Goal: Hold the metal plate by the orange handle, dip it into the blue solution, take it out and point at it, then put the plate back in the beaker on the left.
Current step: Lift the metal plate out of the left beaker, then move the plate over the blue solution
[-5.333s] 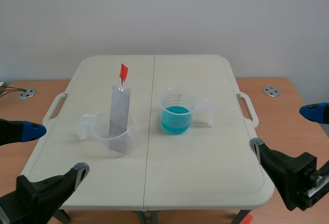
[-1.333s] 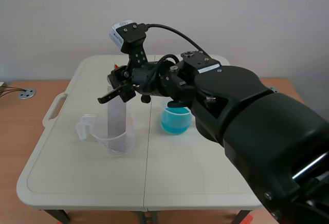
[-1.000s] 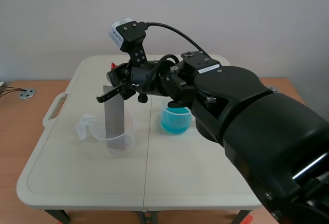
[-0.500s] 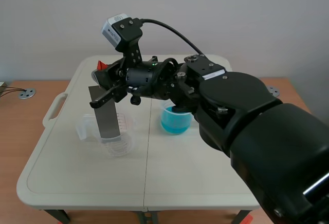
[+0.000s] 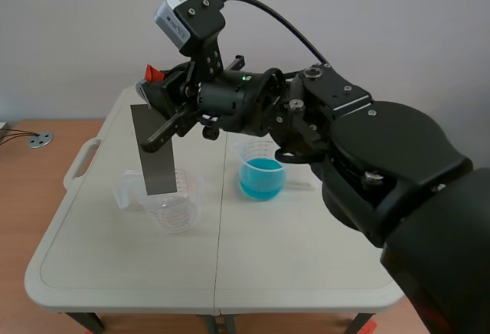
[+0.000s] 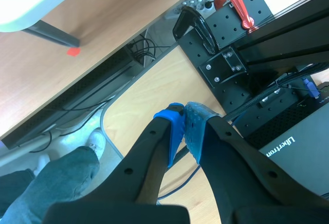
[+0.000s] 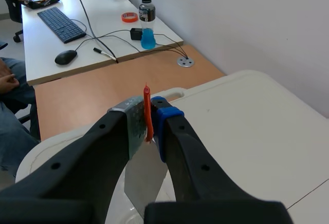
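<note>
- The left claw (image 6: 184, 131) is pinched shut with nothing in it. It hangs low beside the bench, over a light wooden surface. I think it waits there so it is out of the way of the other arm.
- The metal plate (image 5: 157, 150) hangs tall and a bit tilted over the clear beaker on the left (image 5: 173, 210). Its low end is right at the beaker's mouth. I cannot tell if it is all the way out.
- A small orange handle (image 7: 147, 112) sits at the top of the plate. The right claw (image 7: 150, 124) squeezes this handle between its two pads. The claw is almost closed because the handle is so thin. Holding the plate up high there should keep the claw dry when the plate goes into the blue water.
- The beaker of blue solution (image 5: 262, 175) stands near the clear one, on its right, not touching it. I think the plate goes there next: up, across, then down.
- The right arm (image 5: 367, 142) comes in from the right and reaches past the middle of the bench (image 5: 291, 257) to get to the plate.
- The long plate could swing and bump a beaker rim, so a slow move looks best.
</note>
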